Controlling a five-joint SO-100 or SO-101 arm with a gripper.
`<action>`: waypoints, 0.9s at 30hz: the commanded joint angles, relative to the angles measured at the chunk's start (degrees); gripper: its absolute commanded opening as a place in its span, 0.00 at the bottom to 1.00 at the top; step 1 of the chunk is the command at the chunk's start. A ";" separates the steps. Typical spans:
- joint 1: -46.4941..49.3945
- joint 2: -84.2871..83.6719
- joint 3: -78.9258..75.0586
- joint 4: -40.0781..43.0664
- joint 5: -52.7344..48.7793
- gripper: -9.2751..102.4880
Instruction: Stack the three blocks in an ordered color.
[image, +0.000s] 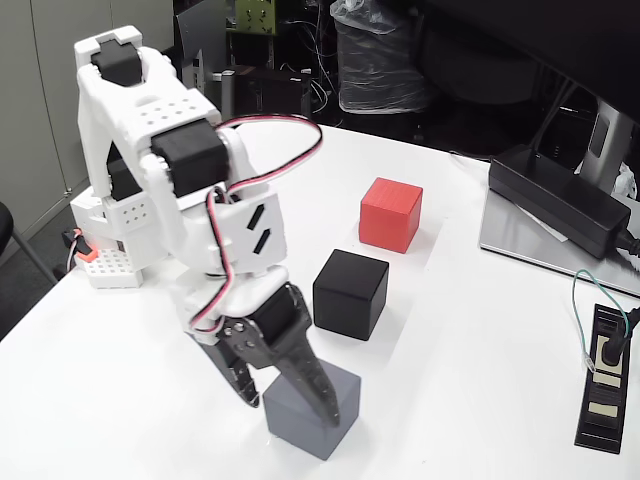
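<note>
Three cubes sit on the white table (480, 330). The red block (390, 213) is farthest back, the black block (350, 293) lies in front of it, and the gray block (335, 385) is nearest the front edge. My gripper (290, 410) points down at the gray block, open. One dark finger (318, 385) crosses in front of its top face. The other finger (243, 380) stands just off its left corner. The gray block rests on the table. Whether either finger touches it I cannot tell.
A long black power adapter box (560, 200) lies on a gray tray at the back right. A small black part with a green wire (605, 375) sits near the right edge. The arm's white base (110, 245) stands at the left. Dark clutter lies beyond the table's back edge.
</note>
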 joint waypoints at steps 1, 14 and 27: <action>-2.20 -0.79 -1.49 -0.35 -0.53 0.36; -6.59 -2.46 -1.58 0.79 -0.53 0.36; -8.61 -2.55 -1.58 5.36 -0.44 0.36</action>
